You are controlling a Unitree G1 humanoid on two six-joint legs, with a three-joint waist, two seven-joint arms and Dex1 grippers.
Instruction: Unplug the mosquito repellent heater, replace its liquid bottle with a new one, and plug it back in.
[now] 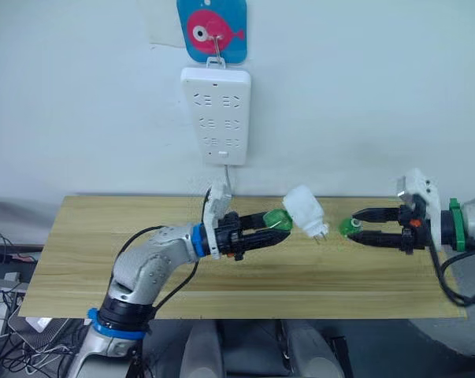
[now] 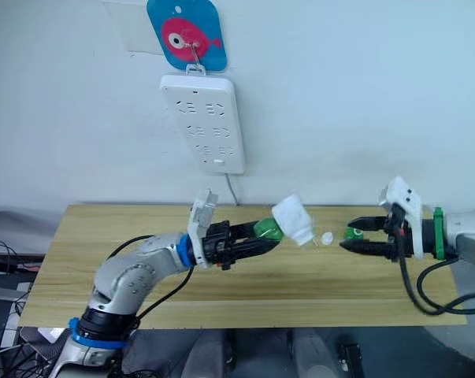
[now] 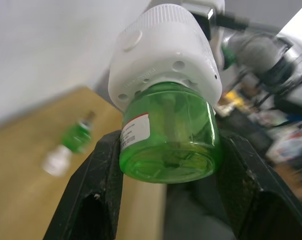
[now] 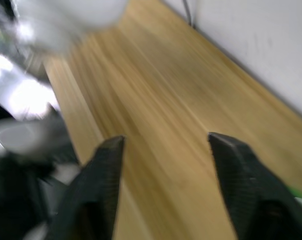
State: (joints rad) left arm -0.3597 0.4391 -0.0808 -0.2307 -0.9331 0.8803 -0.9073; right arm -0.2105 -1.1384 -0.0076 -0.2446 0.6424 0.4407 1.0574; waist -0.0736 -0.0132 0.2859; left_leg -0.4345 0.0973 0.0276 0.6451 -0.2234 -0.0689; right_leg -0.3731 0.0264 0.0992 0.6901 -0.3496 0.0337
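My left gripper [image 1: 275, 224] is shut on a translucent green bottle [image 3: 167, 136] seated in the underside of the white mosquito repellent heater [image 1: 303, 208]. It holds both tilted in the air above the table's middle, the heater's prongs [image 1: 321, 232] pointing toward my right arm. A second green bottle [image 3: 76, 137], with a brownish wick at its neck, stands upright on the table, and a small white cap [image 2: 327, 237] lies loose beside it. My right gripper [image 1: 355, 225] is open and empty, with its fingertips close to that standing bottle [image 1: 348, 227].
A long white power strip [image 1: 215, 114] hangs on the wall under a blue fish hook, its cord running down behind the wooden table [image 1: 103, 236]. Cables lie on the floor at the left.
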